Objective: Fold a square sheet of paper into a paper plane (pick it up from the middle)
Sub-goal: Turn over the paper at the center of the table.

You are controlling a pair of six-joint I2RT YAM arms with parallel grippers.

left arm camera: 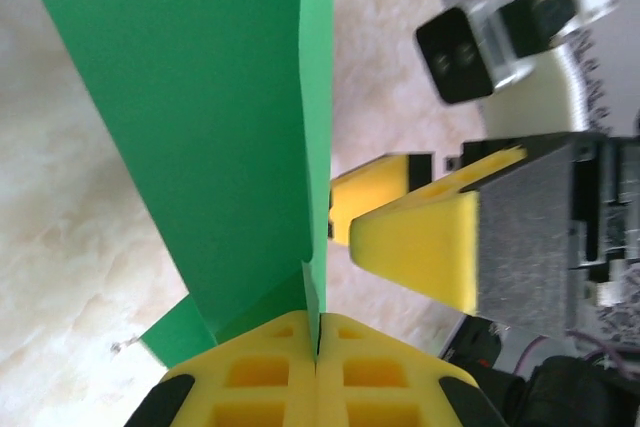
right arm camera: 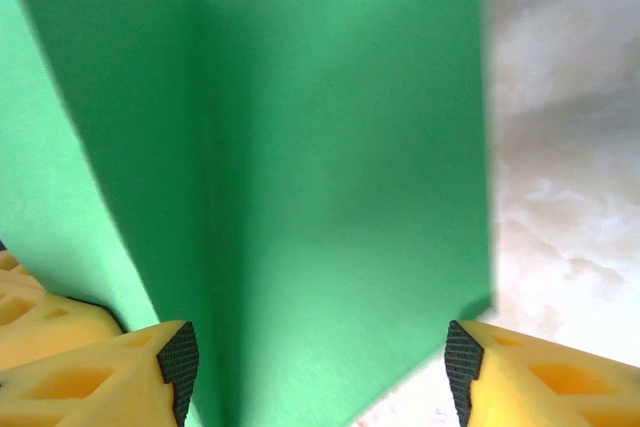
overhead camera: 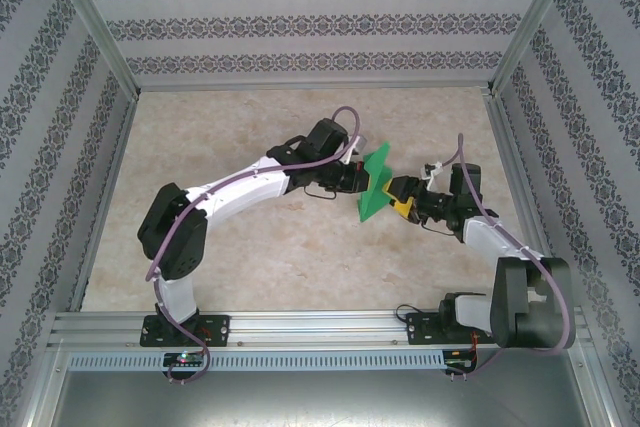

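Note:
The green sheet of paper [overhead camera: 376, 183] hangs folded above the middle of the table, with a sharp crease running up it [left arm camera: 200, 97]. My left gripper [overhead camera: 358, 179] is shut on its lower folded edge, yellow pads pressed together around the paper [left arm camera: 318, 347]. My right gripper [overhead camera: 401, 199] stands open just to the right of the sheet. Its yellow fingers [left arm camera: 420, 242] are spread apart and point at the paper. In the right wrist view the creased paper [right arm camera: 330, 147] spans the gap of the right gripper [right arm camera: 318, 367], a little ahead of both fingertips.
The marbled beige table top [overhead camera: 260, 247] lies below both arms. Patterned walls and metal frame posts [overhead camera: 515, 37] enclose it at the back and sides. A metal rail [overhead camera: 320, 327] runs along the near edge by the arm bases.

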